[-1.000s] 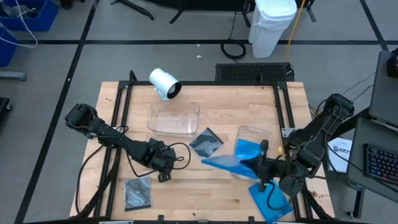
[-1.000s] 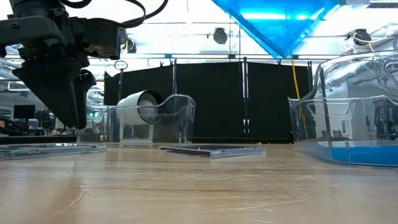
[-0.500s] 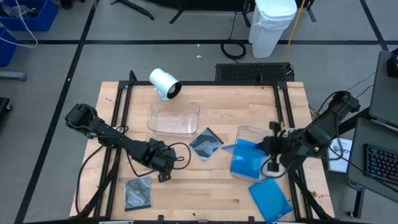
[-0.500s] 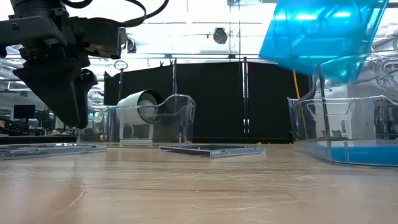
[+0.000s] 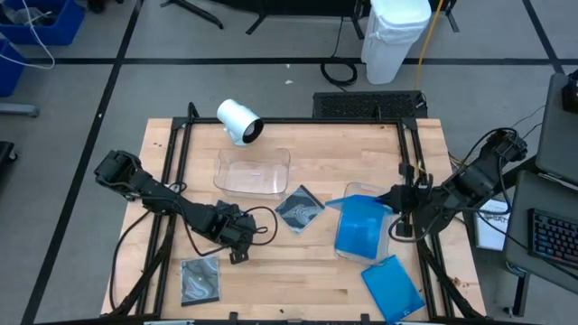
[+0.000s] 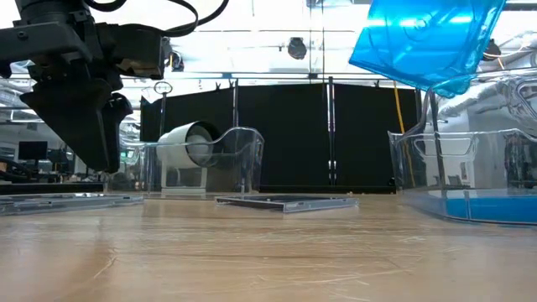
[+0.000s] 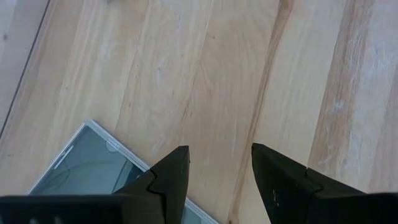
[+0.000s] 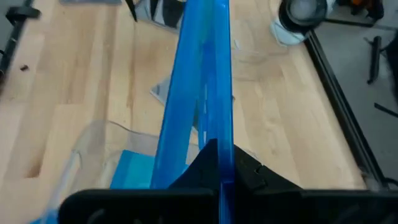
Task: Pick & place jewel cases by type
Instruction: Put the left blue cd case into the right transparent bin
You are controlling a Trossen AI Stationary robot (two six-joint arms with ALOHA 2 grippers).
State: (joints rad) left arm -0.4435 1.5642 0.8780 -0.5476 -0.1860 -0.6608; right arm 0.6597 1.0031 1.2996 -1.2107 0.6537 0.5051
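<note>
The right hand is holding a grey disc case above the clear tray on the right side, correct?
Not quite. The case in the right hand is bright blue, not grey. The high view shows it held above the clear tray on the right side, and the low view shows the same blue case.

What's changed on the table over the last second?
The right gripper, shut on a blue jewel case, carried it from the middle of the table back over the right clear tray, where another blue case lies. The left gripper, the grey cases and the blue case at the front stayed put.
</note>
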